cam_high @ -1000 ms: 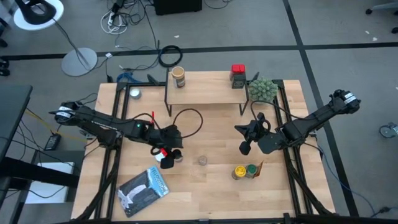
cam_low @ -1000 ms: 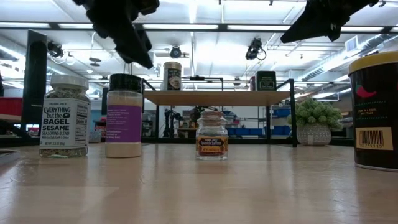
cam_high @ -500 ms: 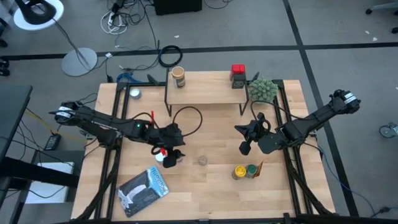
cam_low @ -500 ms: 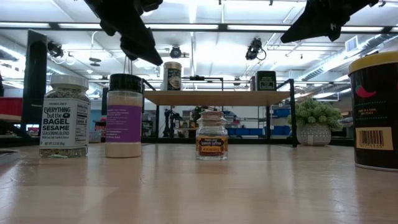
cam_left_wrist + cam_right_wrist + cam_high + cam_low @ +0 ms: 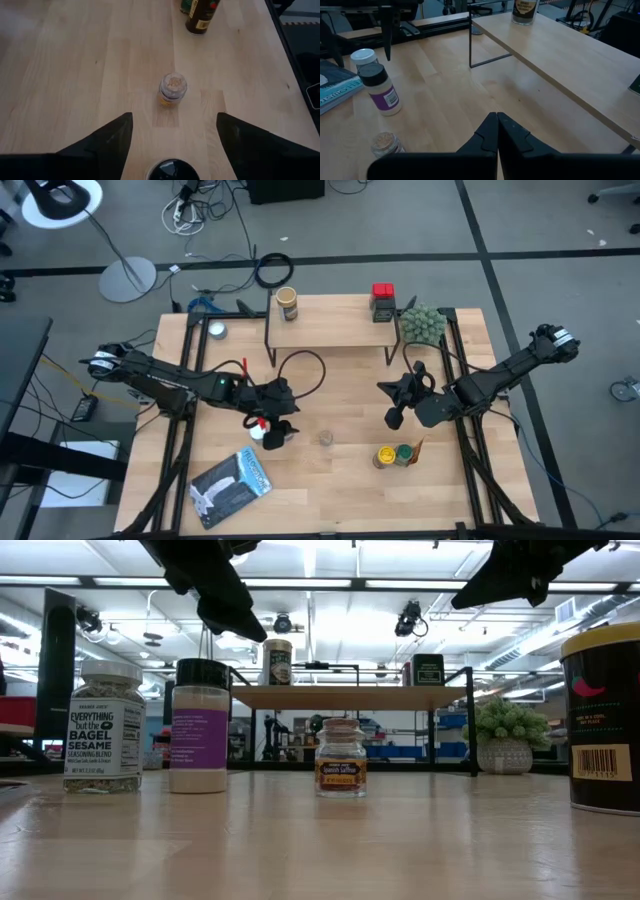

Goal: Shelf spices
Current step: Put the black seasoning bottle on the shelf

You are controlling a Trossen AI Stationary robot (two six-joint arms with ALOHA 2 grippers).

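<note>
The shelf (image 5: 330, 332) stands at the bench's (image 5: 340, 490) far edge, already carrying two spices. The left end effector (image 5: 277, 412), fingers spread and empty, hangs directly above the upright black-lidded jar (image 5: 200, 726), far nearer it than the right end effector (image 5: 393, 402), which hovers shut, holding nothing. In the left wrist view only that jar's lid shows, cut off at the frame edge.
</note>
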